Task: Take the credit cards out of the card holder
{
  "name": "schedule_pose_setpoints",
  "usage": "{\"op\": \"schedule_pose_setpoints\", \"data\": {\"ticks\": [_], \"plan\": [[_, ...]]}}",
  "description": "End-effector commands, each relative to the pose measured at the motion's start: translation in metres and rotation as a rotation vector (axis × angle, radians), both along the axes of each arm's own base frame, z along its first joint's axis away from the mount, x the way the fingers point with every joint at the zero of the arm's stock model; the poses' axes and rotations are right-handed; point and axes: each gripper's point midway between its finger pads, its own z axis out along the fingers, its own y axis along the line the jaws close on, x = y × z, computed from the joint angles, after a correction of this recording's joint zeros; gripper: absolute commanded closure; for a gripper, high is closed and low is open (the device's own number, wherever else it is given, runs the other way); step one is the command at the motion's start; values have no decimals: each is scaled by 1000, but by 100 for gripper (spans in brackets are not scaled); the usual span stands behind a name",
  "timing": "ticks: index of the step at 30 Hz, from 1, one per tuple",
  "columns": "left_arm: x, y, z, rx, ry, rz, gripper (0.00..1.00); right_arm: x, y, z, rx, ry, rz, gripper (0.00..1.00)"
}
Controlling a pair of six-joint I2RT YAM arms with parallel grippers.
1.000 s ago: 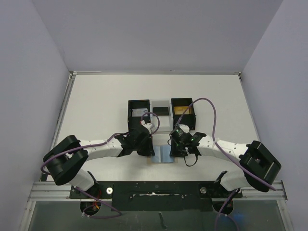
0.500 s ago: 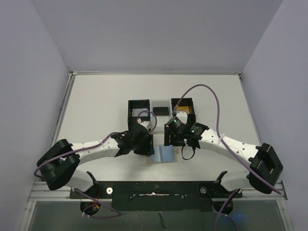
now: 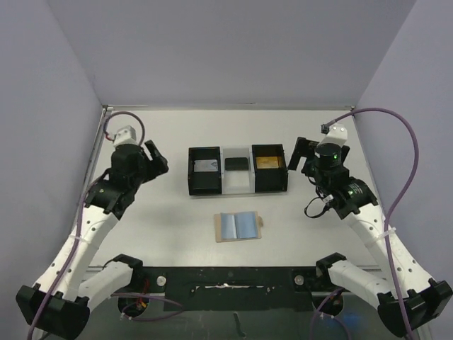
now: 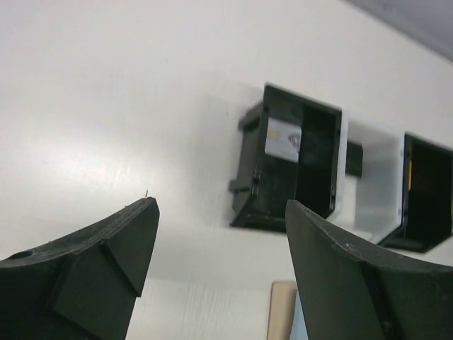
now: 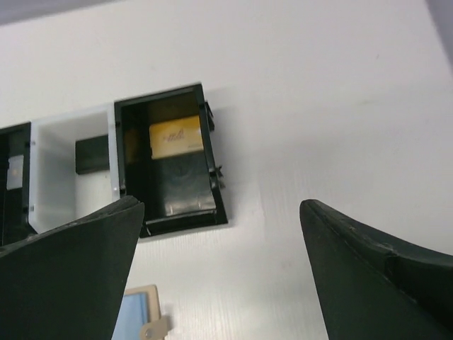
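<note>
Watching left pincer (image 4: 221, 205) and right pincer (image 5: 221, 205), both spread, empty; I am fearing holder (image 3: 238, 227) pockets not fully emptied, view too coarse.

top looks down; all views share tray (image 3: 190, 173), card holder (image 3: 238, 227)

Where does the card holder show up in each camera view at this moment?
Top external: the card holder lies open at centre, just in front of the tray.
Left wrist: card holder is only a tan sliver at the bottom edge, right of centre.
Right wrist: card holder is one corner at the bottom edge, left of centre.
Shared landmark: the black three-compartment tray, beyond it in every view.
</note>
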Motion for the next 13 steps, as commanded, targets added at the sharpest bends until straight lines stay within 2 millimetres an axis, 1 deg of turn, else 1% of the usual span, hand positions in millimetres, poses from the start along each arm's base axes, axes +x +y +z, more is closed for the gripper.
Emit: {"op": "schedule_pose_setpoints", "data": {"ticks": [1, 3, 5, 7, 10, 13], "plan": [[-6, 60, 82, 99, -181, 220, 28, 10, -18, 86, -97, -259, -8, 0], [-11, 75, 105, 118, -230, 290, 28, 5, -23, 104, -99, -300, -22, 2], [-14, 80, 124, 119, -262, 305, 27, 0, -26, 120, -88, -340, -27, 3], [-17, 81, 136, 113, -287, 309, 27, -4, -25, 131, -67, -378, -13, 2], [-18, 84, 143, 124, -311, 310, 27, -8, -22, 140, -35, -414, 2, 2], [-20, 89, 143, 147, -309, 332, 27, -9, -23, 138, -26, -413, -8, 3]]}}
